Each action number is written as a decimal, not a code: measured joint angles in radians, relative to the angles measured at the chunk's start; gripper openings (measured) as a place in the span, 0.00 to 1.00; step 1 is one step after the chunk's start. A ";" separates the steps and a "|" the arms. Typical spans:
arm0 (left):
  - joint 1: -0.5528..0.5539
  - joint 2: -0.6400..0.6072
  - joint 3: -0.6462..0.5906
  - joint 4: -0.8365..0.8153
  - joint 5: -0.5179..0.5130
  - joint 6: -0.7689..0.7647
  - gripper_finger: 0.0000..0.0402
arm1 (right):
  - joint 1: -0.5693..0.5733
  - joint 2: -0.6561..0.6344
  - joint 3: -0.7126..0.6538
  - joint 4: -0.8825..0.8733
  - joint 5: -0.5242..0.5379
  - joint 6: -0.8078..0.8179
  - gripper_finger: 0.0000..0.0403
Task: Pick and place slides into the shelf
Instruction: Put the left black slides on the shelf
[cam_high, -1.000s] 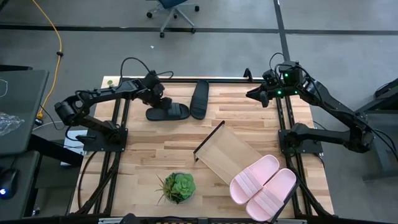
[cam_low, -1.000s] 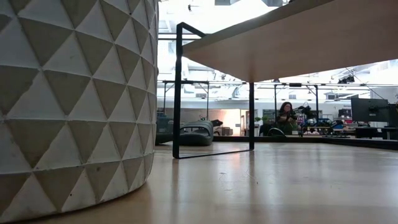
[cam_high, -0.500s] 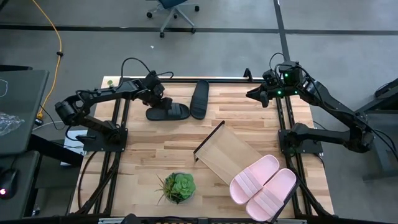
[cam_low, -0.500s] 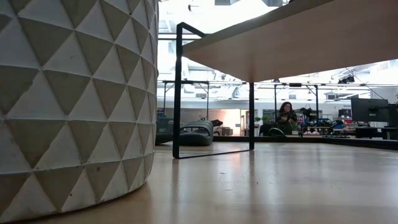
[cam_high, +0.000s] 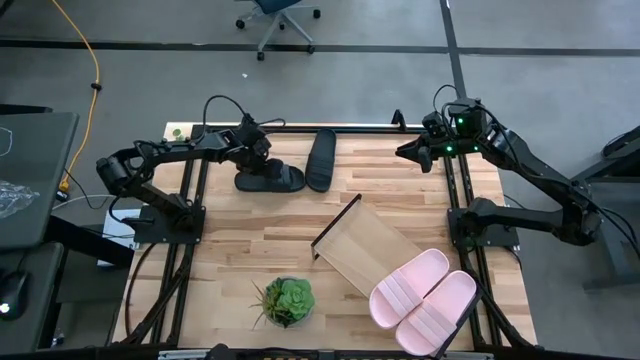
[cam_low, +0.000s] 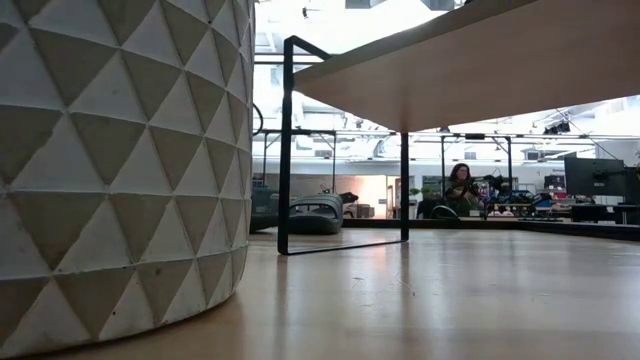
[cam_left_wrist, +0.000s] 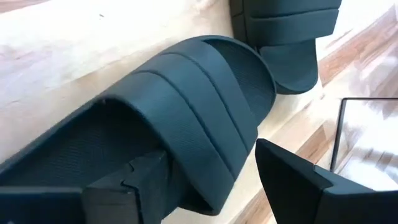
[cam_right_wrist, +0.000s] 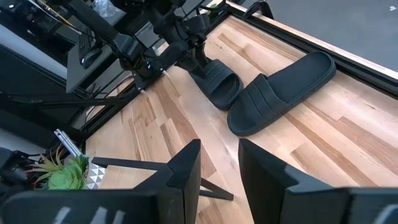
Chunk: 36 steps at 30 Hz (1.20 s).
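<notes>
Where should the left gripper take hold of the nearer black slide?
Probably across the ribbed strap of the black slide, coming from its left-arm end: the strap arches clear of the sole, and the left gripper already straddles that edge, fingers open.

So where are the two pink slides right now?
In the high view the pink slides lie side by side on the near right end of the shelf, right of the potted plant, far from both grippers.

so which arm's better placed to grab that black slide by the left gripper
Left. The left gripper is already at the black slide, fingers open on either side of its strap. The right gripper hovers at the table's far right edge, well away from both black slides.
</notes>
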 joint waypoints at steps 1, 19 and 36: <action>0.000 0.000 0.000 0.000 0.000 0.000 0.54 | 0.000 0.000 0.000 0.000 0.000 -0.001 0.25; 0.000 0.000 0.000 0.001 -0.018 -0.002 0.17 | 0.000 0.000 0.000 0.000 0.001 -0.003 0.25; 0.000 0.000 0.001 -0.001 -0.029 0.019 0.02 | 0.000 0.000 0.000 -0.005 0.001 -0.014 0.25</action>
